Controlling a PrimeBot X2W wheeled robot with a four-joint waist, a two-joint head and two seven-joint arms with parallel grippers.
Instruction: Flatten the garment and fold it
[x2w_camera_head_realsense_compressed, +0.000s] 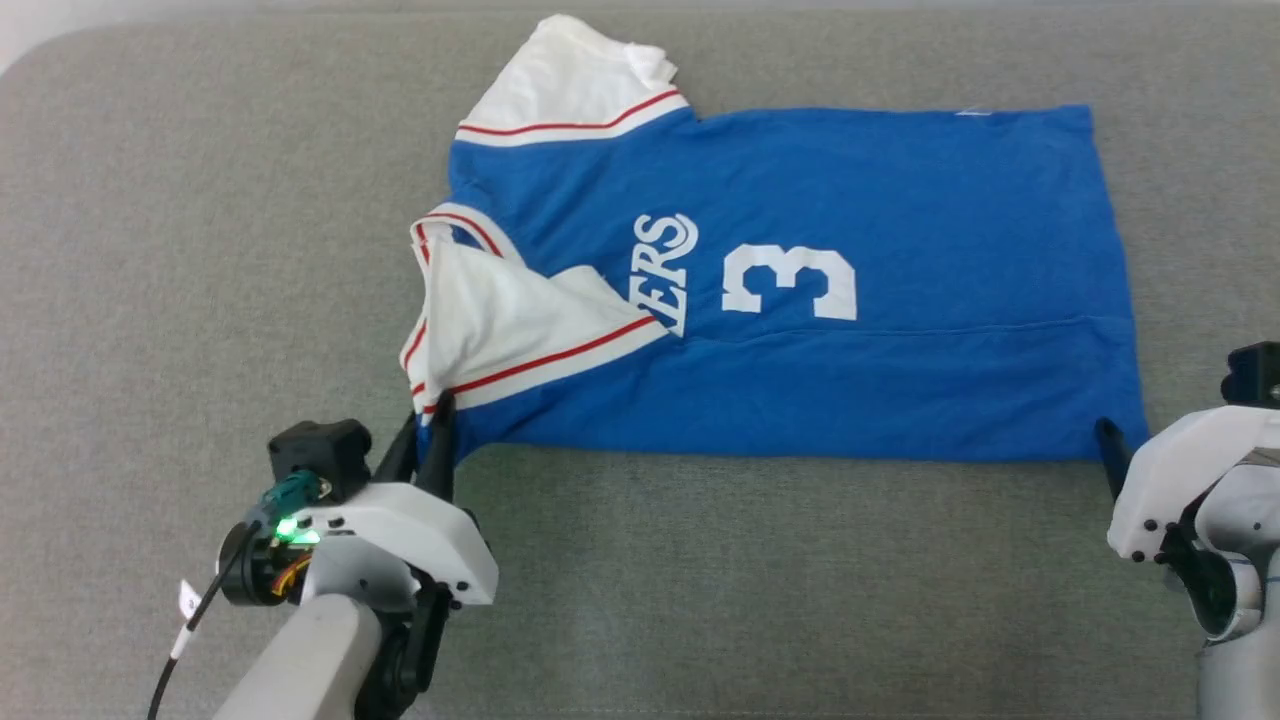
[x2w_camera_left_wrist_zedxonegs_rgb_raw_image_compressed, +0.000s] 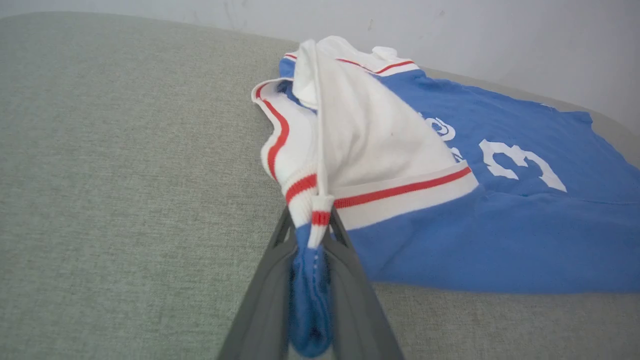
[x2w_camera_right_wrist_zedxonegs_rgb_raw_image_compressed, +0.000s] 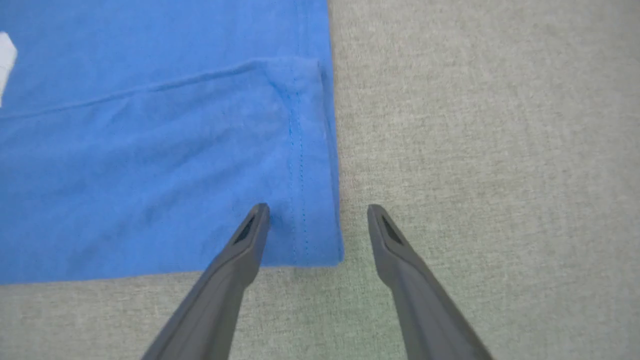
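Note:
The garment (x2w_camera_head_realsense_compressed: 900, 260), a royal-blue jersey with white sleeves and a white "3", lies sideways on the grey surface with its collar to the left. Its near side is folded up over the front, and the near white sleeve (x2w_camera_head_realsense_compressed: 500, 330) lies over the lettering. My left gripper (x2w_camera_head_realsense_compressed: 428, 425) is shut on the garment (x2w_camera_left_wrist_zedxonegs_rgb_raw_image_compressed: 350, 150) at the near left corner, with blue and striped cloth bunched between its fingers (x2w_camera_left_wrist_zedxonegs_rgb_raw_image_compressed: 267, 295). My right gripper (x2w_camera_right_wrist_zedxonegs_rgb_raw_image_compressed: 317, 212) is open just above the garment (x2w_camera_right_wrist_zedxonegs_rgb_raw_image_compressed: 150, 150), straddling its near hem corner, one fingertip over cloth and one over bare surface.
The grey fabric-covered surface (x2w_camera_head_realsense_compressed: 200, 250) spreads wide on all sides of the garment. Its far edge curves against a pale wall (x2w_camera_left_wrist_zedxonegs_rgb_raw_image_compressed: 500, 35). My right gripper's white housing (x2w_camera_head_realsense_compressed: 1190, 480) sits at the right edge of the head view.

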